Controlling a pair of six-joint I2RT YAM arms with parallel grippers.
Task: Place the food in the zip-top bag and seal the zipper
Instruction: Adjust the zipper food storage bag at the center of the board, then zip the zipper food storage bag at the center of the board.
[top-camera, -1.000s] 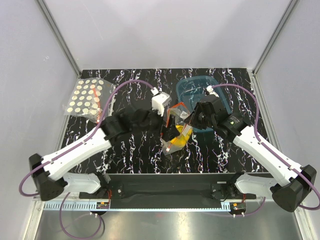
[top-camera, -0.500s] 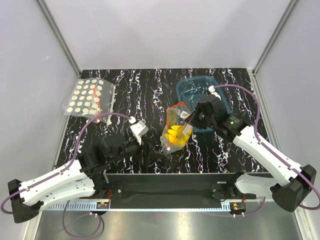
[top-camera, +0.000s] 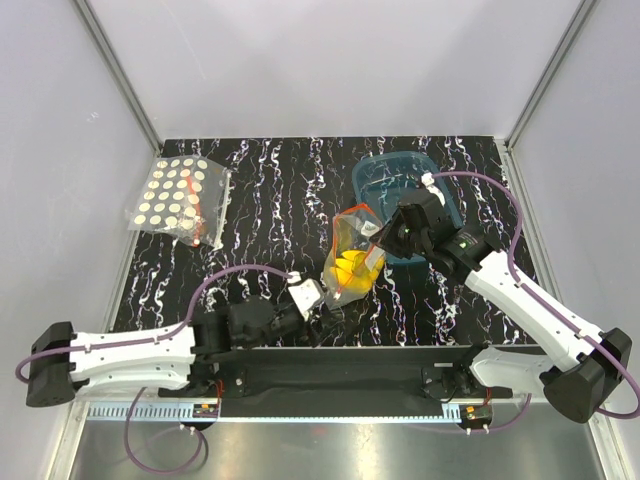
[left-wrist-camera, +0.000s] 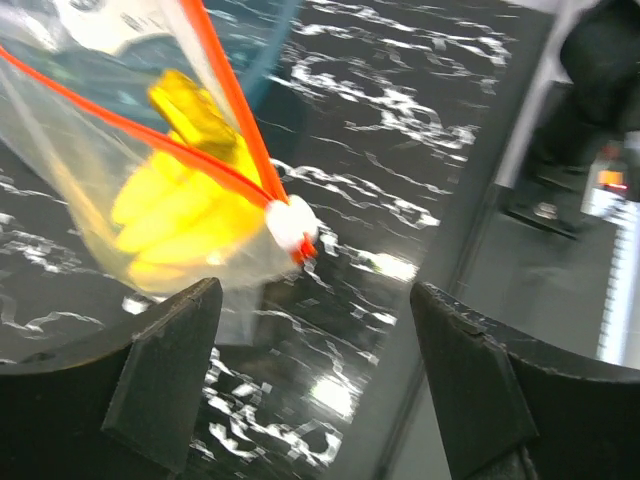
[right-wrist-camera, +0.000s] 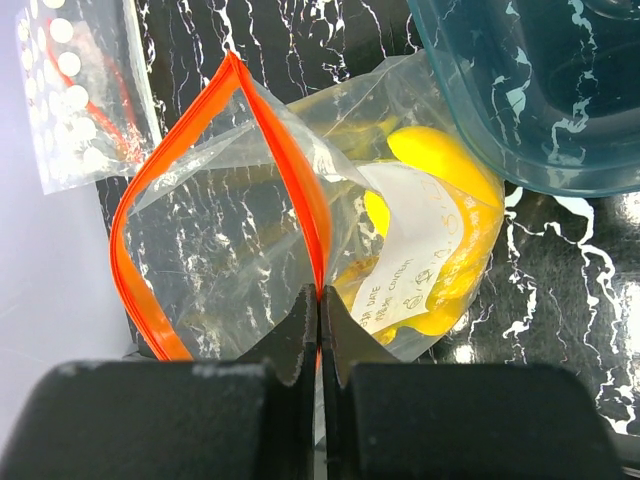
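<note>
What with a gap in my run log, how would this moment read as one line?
bananas inside zip-top bag | zipper open | right gripper shut on zipper | left gripper open, facing bag corner

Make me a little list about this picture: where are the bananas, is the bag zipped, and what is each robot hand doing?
bananas: inside the zip-top bag
zipper: open, the mouth gapes wide
right gripper: shut, pinching the zipper edge
left gripper: open, holding nothing, low near the bag's corner
other things: blue tray just behind the bag; bag of discs at the far left
left to do: seal the zipper
</note>
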